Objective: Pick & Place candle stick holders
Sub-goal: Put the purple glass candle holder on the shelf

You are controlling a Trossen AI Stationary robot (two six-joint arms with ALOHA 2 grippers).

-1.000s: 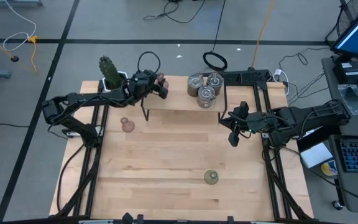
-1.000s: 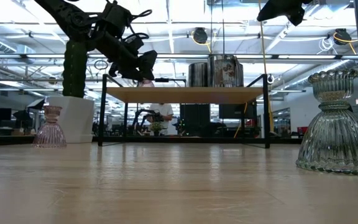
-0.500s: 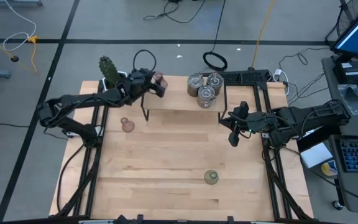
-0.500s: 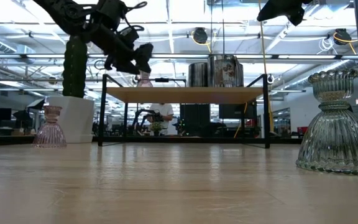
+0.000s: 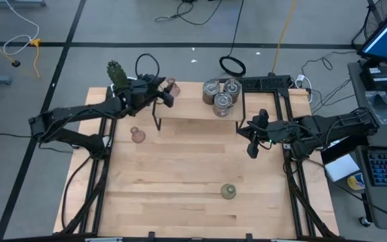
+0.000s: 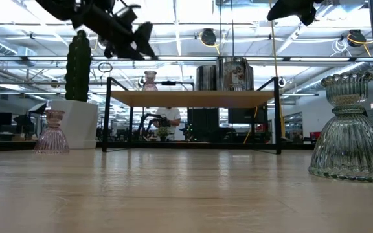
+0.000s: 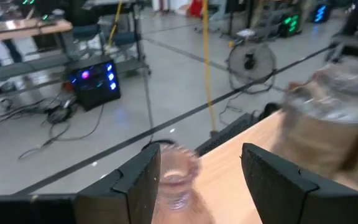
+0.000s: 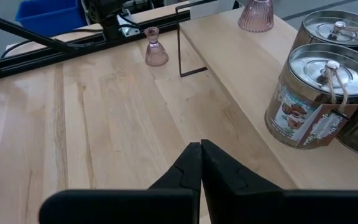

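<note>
1. High view, far left of the counter (image 5: 180, 175): a cactus in a white pot (image 5: 117, 78) is seen at the back corner, clear of the working area.
2. One pink glass holder (image 5: 138, 135) is left standing on the counter below the raised shelf (image 5: 193, 107), presumably waiting its turn to be lifted.
3. The left gripper (image 5: 166, 98) is held just beside the shelf's left end with its fingers spread apart and nothing between them. A second pink glass holder (image 5: 173, 87) is set upright on the shelf right by it, so a release there is judged to be done.
4. Three silvery metal holders (image 5: 221, 94) are clustered on the shelf's right end, touching one another, which leaves the left end free for more pieces.
5. An olive-green holder (image 5: 228, 192) is found alone near the front of the counter, well apart from everything else.
6. The right gripper (image 5: 252, 149) is parked over the counter's right side, fingers pressed together and empty, apparently kept out of the left arm's way.
</note>
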